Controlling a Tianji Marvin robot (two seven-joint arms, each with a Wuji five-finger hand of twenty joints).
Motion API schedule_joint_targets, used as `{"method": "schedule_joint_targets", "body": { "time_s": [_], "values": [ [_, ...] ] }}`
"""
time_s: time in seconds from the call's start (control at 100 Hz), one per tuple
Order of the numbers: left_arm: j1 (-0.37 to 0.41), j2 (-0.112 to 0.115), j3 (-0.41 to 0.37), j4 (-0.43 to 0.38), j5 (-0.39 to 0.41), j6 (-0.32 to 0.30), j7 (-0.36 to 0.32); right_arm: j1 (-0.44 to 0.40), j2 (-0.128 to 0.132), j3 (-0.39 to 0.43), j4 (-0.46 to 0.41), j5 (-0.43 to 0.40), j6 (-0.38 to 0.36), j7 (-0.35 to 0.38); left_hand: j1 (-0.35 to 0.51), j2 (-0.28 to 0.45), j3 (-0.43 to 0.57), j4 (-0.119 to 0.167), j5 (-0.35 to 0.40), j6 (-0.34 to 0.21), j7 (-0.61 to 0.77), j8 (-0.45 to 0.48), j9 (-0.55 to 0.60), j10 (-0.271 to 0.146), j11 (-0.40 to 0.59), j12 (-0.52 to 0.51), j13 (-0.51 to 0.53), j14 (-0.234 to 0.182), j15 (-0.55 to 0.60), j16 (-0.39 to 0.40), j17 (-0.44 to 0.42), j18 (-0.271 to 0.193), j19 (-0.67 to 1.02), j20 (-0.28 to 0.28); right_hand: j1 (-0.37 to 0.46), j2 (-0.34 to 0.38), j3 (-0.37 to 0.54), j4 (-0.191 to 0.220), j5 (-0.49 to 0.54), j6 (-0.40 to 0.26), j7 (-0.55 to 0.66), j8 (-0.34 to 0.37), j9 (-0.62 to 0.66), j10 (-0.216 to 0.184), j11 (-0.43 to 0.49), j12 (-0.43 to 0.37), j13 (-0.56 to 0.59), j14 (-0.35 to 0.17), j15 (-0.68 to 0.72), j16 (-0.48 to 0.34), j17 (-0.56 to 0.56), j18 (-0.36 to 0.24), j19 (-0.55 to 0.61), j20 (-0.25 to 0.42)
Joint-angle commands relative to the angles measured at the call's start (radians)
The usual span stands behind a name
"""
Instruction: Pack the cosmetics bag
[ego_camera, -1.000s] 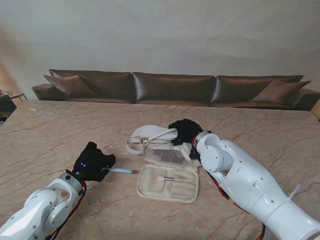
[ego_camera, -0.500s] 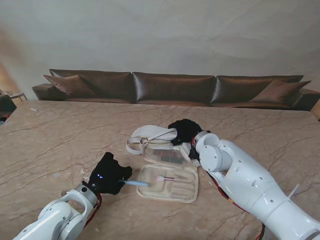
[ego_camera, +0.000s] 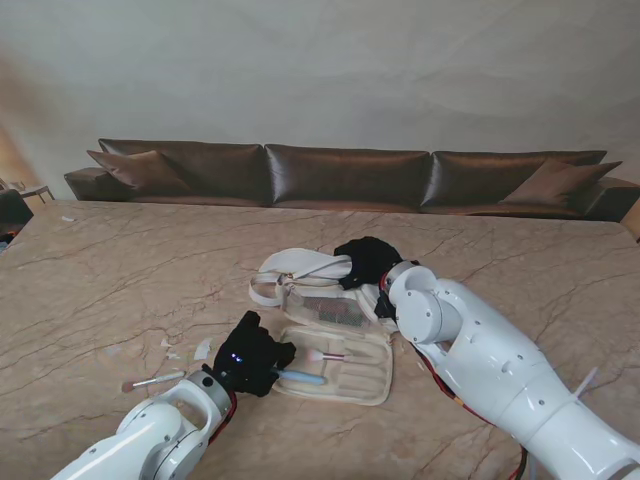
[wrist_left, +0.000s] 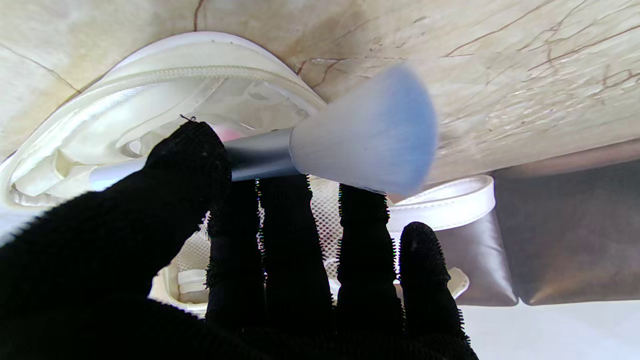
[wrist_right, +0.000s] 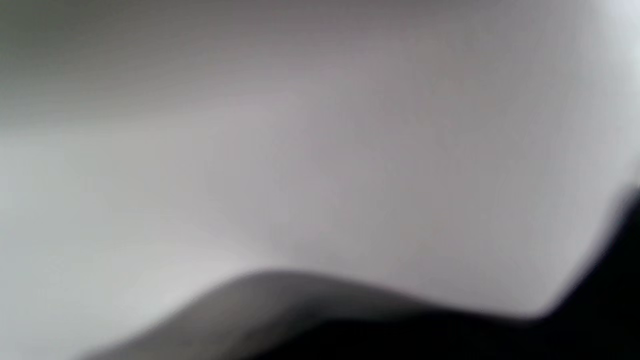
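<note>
- Brush (wrist_left: 320, 150) is pinched in my left hand (ego_camera: 250, 355), at nine o'clock of the open bag (ego_camera: 340, 365).
- I'd lower it flat beside the pink brush (ego_camera: 325, 355).
- Right hand (ego_camera: 365, 262) rests on the bag's lid at twelve o'clock; its grip I can't tell.

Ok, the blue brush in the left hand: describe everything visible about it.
The blue brush has a wide, soft fan of pale blue bristles, a grey metallic-looking ferrule and a lighter handle. The left hand is part open around it, thumb on one side of the handle and fingers on the other. It lies roughly level over the nearer half of the open cosmetics bag, pointing to the right. Whether it touches the bag cannot be told.
</note>
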Motion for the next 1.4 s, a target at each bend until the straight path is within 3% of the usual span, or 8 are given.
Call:
{"method": "schedule_joint_targets", "body": {
  "time_s": [0.0, 0.59, 1.39],
  "values": [
    [-0.014, -0.008, 0.011, 0.008, -0.004, 0.007, -0.015, 0.000, -0.006, 0.003, -0.017, 0.001, -0.001, -0.005, 0.045, 0.035, 0.119, 0.075, 0.060, -0.088, 0.054, 0.030, 0.076, -0.032, 0.027, 0.035, 0.023, 0.004, -0.007, 0.020, -0.004, -0.007, 0.008, 0.009, 0.149, 0.128, 0.094, 0.058, 0.050, -0.147, 0.104, 0.032, 0.025, -0.007, -0.017, -0.007, 0.067, 0.003, 0.046, -0.005, 0.031, -0.008, 0.044, -0.013],
    [-0.141, -0.016, 0.165, 0.089, -0.052, 0.091, -0.026, -0.018, -0.004, 0.018, -0.018, 0.003, -0.006, -0.010, 0.034, 0.025, 0.137, 0.077, 0.068, -0.081, 0.046, 0.038, 0.083, -0.029, 0.026, 0.038, 0.033, 0.008, 0.001, 0.029, 0.007, -0.010, 0.004, 0.023, 0.149, 0.127, 0.095, 0.058, 0.051, -0.146, 0.104, 0.031, 0.025, -0.007, -0.017, -0.008, 0.067, 0.002, 0.047, -0.005, 0.032, -0.007, 0.046, -0.012],
    [-0.178, -0.031, 0.256, 0.098, -0.096, 0.140, 0.012, -0.022, -0.005, 0.017, -0.023, 0.006, 0.000, -0.010, 0.032, 0.022, 0.140, 0.074, 0.069, -0.074, 0.044, 0.039, 0.085, -0.029, 0.028, 0.038, 0.032, 0.014, 0.003, 0.032, 0.009, 0.005, 0.001, 0.036, 0.148, 0.126, 0.096, 0.058, 0.052, -0.144, 0.104, 0.029, 0.026, -0.007, -0.018, -0.009, 0.069, 0.003, 0.047, -0.005, 0.035, -0.006, 0.048, -0.011]
  ]
}}
